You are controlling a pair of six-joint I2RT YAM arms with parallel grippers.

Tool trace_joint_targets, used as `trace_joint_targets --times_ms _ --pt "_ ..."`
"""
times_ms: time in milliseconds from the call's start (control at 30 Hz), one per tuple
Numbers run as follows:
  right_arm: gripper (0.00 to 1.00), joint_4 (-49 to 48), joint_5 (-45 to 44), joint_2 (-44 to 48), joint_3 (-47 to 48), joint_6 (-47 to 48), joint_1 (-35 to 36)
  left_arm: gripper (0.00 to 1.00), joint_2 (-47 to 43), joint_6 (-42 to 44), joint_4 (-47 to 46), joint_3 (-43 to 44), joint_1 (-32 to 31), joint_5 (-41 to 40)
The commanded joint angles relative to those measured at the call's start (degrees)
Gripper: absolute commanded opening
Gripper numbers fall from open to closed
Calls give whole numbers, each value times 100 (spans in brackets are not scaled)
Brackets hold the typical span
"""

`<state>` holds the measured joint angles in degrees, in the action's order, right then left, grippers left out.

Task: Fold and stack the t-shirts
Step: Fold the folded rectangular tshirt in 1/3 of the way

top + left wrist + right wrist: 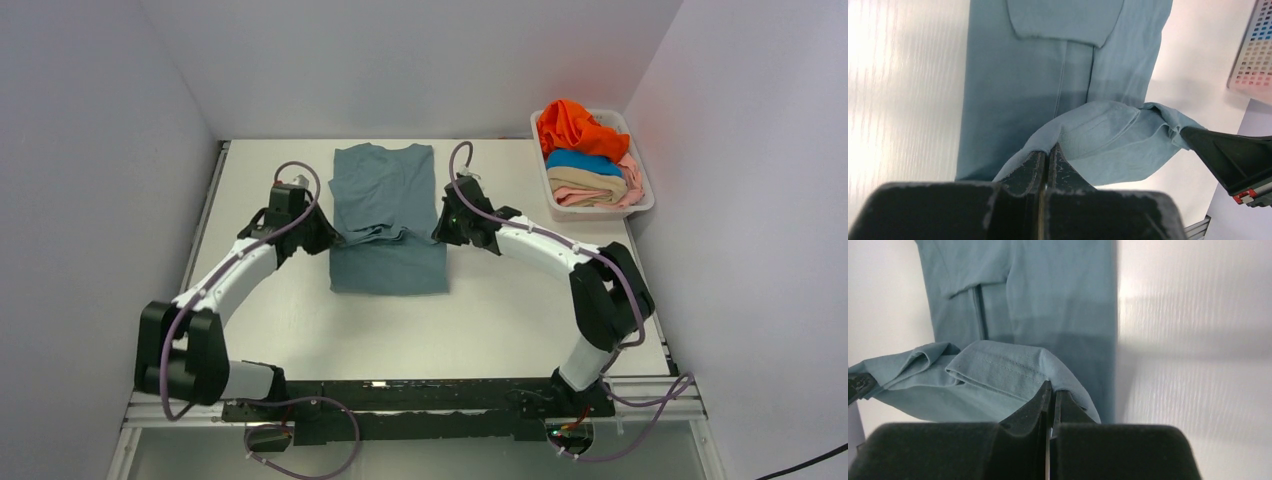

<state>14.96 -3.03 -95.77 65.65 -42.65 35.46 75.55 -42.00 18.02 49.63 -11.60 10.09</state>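
The dusty grey-blue t-shirt [385, 205] lies long and narrow on the table's middle, sleeves folded in. My left gripper [322, 238] is shut on its left edge [1068, 135] and my right gripper [447, 228] is shut on its right edge [1013, 370]. Between them a fold of cloth is lifted across the shirt's middle. The orange t-shirt [578, 126], bright blue t-shirt [582, 160], tan t-shirt [588, 181] and pale pink t-shirt [598, 196] lie crumpled in the white basket [644, 192].
The white basket stands at the back right by the right wall; its mesh side shows in the left wrist view [1253, 50]. White walls close the table on the left, back and right.
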Motion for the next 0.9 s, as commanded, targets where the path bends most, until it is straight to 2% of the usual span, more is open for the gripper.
trace_joint_targets --times_ms 0,167,433,733,800,833,867 --pt "0 -773 -61 -390 485 546 -184 0 598 400 -266 647 90 201" --pt "0 -1357 60 -770 627 887 -303 0 1212 583 -126 1126 203 257" --pt "0 -1461 68 -1186 954 1051 -458 0 1664 718 -176 1386 351 -6" --pt "2 -1759 304 -1881 1274 1065 -567 16 2518 869 -188 1947 474 96" --pt "13 -1817 306 -2019 1350 1007 -587 30 2680 864 -204 2060 506 234" --pt "22 -1782 309 -2101 1436 1017 -608 41 2732 867 -173 2142 521 250" --pt "33 -1676 308 -2183 1578 1008 -615 46 2766 870 -104 2237 534 209"
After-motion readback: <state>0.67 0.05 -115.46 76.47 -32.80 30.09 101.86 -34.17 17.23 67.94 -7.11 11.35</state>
